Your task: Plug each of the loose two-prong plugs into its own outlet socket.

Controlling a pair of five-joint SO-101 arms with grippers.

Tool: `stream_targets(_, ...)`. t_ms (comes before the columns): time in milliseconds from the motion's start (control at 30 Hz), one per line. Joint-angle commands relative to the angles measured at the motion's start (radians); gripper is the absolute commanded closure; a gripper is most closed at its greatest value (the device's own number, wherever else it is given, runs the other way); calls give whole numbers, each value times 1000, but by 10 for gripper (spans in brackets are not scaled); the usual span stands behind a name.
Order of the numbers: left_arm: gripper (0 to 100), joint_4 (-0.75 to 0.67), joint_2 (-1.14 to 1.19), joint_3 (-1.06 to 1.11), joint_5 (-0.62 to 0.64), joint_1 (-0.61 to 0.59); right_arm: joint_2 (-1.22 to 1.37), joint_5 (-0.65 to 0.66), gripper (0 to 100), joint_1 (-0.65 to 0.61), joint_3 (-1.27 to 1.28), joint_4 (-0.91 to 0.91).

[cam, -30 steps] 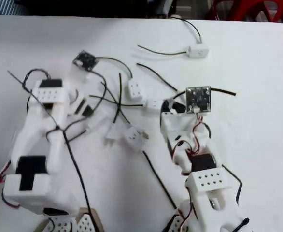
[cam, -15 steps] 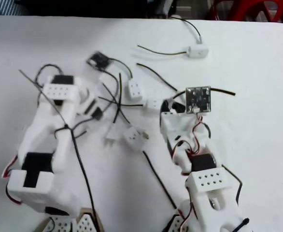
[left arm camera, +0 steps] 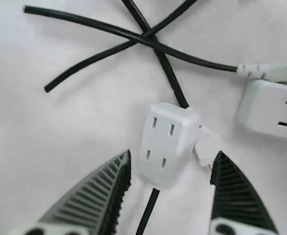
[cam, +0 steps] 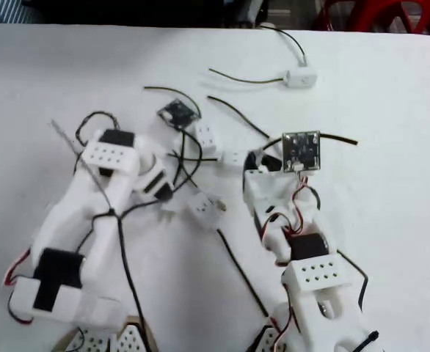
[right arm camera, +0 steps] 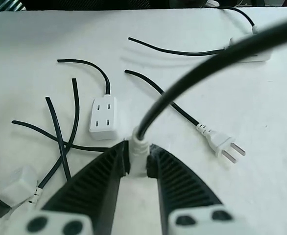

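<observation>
Fingers [left arm camera: 109, 196] of the left gripper [left arm camera: 172, 154]: apart and gripping nothing, one on each long side of a white four-slot socket block [left arm camera: 167, 143] that lies face up on the table [left arm camera: 60, 137]. Long axis of the block: roughly in line with the gripper's reach, with a black cord [left arm camera: 146, 215] leaving its near end between the fingers. Whether either finger touches the block cannot be told. Fingers [right arm camera: 97, 183] of the right gripper [right arm camera: 137, 149]: clamped on the white body of a two-prong plug [right arm camera: 137, 152], whose own cord [right arm camera: 207, 68] arches up over the wrist; the prongs are hidden. Second socket [right arm camera: 103, 114]: face up, just ahead of the right gripper's tips and slightly to one side, long axis running away from the gripper. Loose plug [right arm camera: 221, 145]: flat on the table, off to the other side. Judgement: the right arm is nearer to a mating. Its held plug has to travel forward and meet the second socket's slots prongs-down. The left gripper is placed to close across the short width of its block and steady it.
</observation>
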Motion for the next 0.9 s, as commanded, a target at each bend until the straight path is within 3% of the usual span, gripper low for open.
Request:
stream_targets(0, 736, -9, -81, -8, 0, -22, -13, 11, 981, 1, -5, 1)
stream_targets(233, 733, -95, 38, -14, 0, -36, -13, 11, 981, 2, -5, 2)
stream_targets(500, 736, -87, 283, -187, -18, -96, -13, 11, 981, 2, -5, 2)
stream_targets(867, 736, 35, 88, -187, 12, -96, -13, 11, 981, 1, -5, 2)
